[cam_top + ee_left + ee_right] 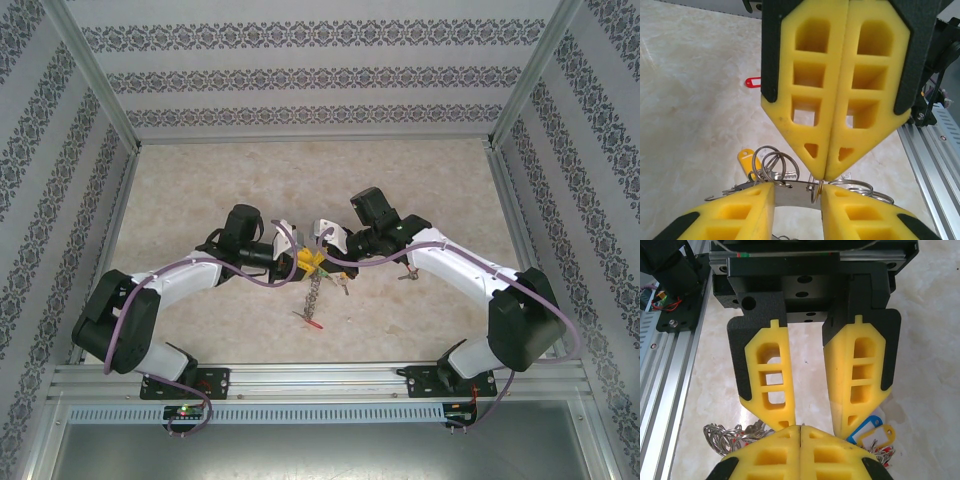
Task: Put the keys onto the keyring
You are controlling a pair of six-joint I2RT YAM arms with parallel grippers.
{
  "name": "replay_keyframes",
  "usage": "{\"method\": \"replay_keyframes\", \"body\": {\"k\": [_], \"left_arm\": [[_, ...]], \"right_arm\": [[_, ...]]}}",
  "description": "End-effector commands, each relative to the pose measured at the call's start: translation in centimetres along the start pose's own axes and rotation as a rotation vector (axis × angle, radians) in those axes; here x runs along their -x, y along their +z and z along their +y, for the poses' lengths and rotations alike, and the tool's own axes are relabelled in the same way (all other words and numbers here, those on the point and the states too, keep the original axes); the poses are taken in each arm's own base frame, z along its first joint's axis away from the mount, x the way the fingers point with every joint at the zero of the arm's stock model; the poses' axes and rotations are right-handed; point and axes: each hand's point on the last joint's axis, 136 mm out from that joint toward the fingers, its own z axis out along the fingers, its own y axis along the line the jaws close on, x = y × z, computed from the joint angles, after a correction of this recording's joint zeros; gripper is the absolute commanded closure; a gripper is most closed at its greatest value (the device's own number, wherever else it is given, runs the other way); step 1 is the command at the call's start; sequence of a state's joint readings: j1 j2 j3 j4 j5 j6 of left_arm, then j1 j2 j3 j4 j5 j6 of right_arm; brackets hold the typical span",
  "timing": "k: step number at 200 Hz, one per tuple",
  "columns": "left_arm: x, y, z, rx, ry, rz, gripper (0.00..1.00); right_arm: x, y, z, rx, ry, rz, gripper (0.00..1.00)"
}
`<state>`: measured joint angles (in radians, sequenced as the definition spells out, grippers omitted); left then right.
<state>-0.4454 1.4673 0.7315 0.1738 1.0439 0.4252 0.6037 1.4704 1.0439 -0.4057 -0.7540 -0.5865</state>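
Two end effectors tip to tip over the worktop (420,180). Right end effector pressed fully closed, pinching the grey band of the keyring (795,196). Left end effector partly open, gripping nothing, fingers straddling that band. Keyring at mid-worktop between both arms, fringed with small keys and rings. Red-tagged key (753,81) loose on the worktop, apart from it.
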Motion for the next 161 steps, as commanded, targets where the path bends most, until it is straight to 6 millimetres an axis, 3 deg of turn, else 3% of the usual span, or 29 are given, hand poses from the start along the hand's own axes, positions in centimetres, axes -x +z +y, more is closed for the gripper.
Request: {"method": "replay_keyframes", "body": {"k": [1,36,62,74,94,161], "left_arm": [[1.8,0.3,-0.3,-0.029,0.088,-0.046,0.78],[1.5,0.2,-0.4,-0.027,0.089,-0.032,1.0],[1.6,0.0,-0.3,0.004,0.108,-0.028,1.0],[1.7,-0.2,-0.1,0.029,0.119,-0.019,1.0],[1.9,-0.7,0.0,0.066,0.143,0.004,1.0],[1.9,-1.1,-0.7,0.081,0.185,0.119,1.0]], "right_arm": [[1.5,-0.7,0.5,0.017,-0.044,-0.07,1.0],[1.5,-0.8,0.6,0.017,-0.041,-0.077,1.0],[1.1,-1.1,0.5,-0.012,-0.025,-0.049,1.0],[0.4,-1.5,0.7,-0.031,-0.05,-0.022,0.85],[-1.0,-2.0,0.8,-0.089,-0.096,0.023,0.71],[-0.6,-2.3,-0.1,-0.205,-0.221,0.11,0.68]]}}
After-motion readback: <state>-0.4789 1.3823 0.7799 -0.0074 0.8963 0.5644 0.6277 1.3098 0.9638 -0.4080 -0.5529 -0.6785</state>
